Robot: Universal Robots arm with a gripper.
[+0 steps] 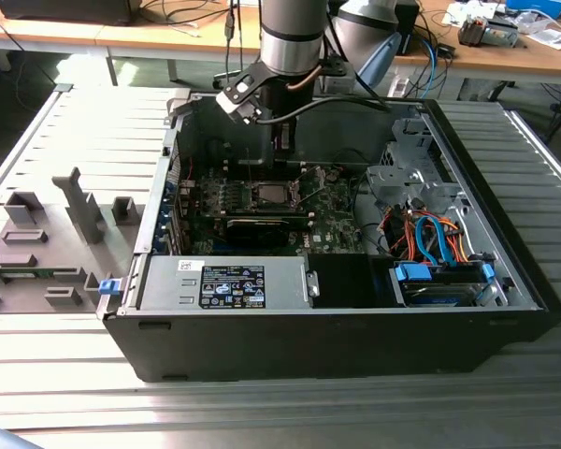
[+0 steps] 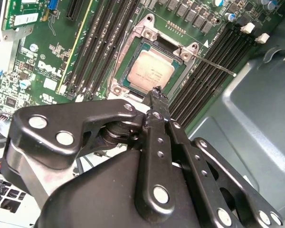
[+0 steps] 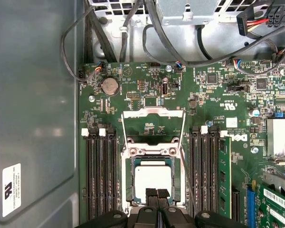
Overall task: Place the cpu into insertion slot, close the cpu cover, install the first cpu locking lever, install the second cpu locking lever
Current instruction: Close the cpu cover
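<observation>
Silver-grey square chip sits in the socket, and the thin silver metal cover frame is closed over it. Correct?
No: the cover frame is swung open, away from the chip, which lies bare in the socket, as the first wrist view shows.

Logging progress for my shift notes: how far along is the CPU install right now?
Done: the small square silver-grey cpu sits in the silver-rimmed insertion slot. In hand: the black gripper hovers close over it, holding nothing. Left: the thin silver frame cpu cover stands open, and the thin metal lever sticks out unlatched.
</observation>
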